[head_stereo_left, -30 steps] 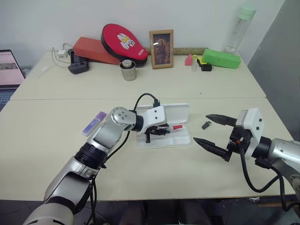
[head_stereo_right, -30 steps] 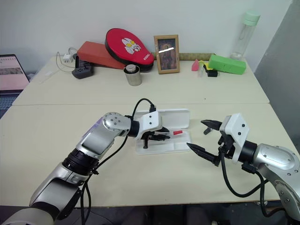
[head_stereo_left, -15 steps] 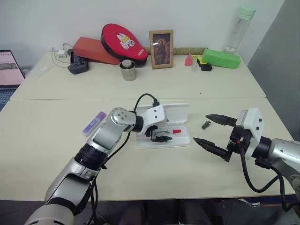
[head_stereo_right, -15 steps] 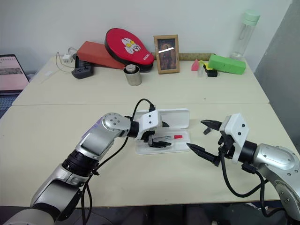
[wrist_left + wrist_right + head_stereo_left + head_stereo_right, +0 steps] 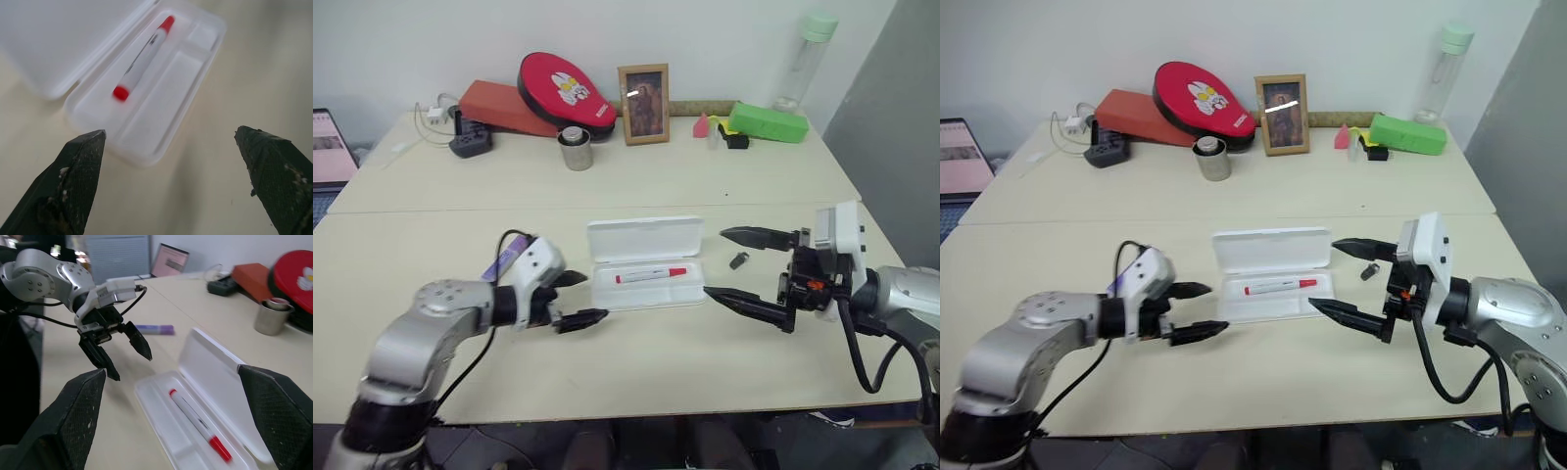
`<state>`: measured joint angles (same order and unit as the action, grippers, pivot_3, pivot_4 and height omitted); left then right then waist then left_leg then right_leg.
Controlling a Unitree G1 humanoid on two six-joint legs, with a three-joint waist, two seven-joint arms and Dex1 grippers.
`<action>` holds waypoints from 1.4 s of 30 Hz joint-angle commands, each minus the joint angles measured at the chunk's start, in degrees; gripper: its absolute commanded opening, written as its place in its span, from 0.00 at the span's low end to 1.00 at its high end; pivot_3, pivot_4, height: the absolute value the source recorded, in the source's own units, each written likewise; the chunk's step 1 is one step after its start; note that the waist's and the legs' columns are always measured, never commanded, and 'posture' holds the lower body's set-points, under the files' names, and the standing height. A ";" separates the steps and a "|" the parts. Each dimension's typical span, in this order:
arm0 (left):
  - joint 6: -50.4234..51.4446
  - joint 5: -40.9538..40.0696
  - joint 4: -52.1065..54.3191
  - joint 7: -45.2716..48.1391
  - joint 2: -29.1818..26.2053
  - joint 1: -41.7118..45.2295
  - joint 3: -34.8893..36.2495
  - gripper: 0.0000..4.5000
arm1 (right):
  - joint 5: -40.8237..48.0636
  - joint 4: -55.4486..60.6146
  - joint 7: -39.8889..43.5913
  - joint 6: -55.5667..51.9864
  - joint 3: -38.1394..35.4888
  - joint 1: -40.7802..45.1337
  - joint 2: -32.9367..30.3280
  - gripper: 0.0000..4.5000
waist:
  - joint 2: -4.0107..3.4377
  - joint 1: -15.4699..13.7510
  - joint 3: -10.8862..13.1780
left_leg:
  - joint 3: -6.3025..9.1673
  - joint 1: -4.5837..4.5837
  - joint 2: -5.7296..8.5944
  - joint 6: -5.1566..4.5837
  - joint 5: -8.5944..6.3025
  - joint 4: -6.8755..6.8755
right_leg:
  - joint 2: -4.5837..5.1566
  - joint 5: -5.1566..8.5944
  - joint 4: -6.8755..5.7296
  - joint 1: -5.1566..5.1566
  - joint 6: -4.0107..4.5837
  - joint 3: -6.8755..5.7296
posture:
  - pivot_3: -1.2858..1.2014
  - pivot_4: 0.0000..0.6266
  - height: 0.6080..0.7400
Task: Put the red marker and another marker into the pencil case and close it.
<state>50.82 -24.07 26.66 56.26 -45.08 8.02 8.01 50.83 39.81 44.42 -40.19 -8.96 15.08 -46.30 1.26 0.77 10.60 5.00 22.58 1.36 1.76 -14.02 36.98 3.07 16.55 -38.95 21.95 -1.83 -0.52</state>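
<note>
Head views: case [image 5: 646,262] open on the near table, lid laid back flat toward the far side. Red marker [image 5: 651,276] lying lengthwise in the tray, red cap toward the right arm. Left gripper [image 5: 580,299] hovering just left of the case, fingers spread wide, holding nothing, tips aimed at the case's left end. Purple marker [image 5: 1120,283] on the table beside the left wrist, outside the case, partly hidden behind the gripper's white housing. Right gripper [image 5: 732,264] just right of the case, spread wide and empty, one finger near the lid's corner, the other near the tray's right end. Small dark object [image 5: 740,260] on the table between the right fingers.

Left wrist view: two dark fingertips [image 5: 78,181] far apart, nothing between them. Case [image 5: 193,88] ahead on the table, red marker [image 5: 143,58] in the compartment next to the lid, narrower compartment alongside bare.

Right wrist view: own fingers [image 5: 78,411] wide apart, empty. Case [image 5: 215,377] between them, red marker [image 5: 198,423] in the tray. Left gripper [image 5: 128,356] beyond the case's far end, spread, empty. Purple marker [image 5: 154,329] flat on the table behind it, apart from the case.
</note>
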 commanded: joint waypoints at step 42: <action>-15.79 13.56 -39.64 -9.60 -2.46 14.06 -4.13 0.26 | -2.02 -2.28 1.23 0.80 4.82 4.82 2.03 1.00 | -0.06 -0.10 -0.09 | -0.07 0.02 -0.05 0.00 0.00 -0.01 | 0.00 -0.03 -0.12 0.15 -0.01 0.04 | 0.52 0.24 1.00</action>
<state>33.54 -10.36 -15.97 45.58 -45.85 23.96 3.26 48.43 36.67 45.10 -40.49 -2.20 19.67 -43.98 1.20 0.67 10.50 4.93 22.61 1.31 1.76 -14.02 36.97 3.08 16.52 -39.07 22.11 -1.84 -0.47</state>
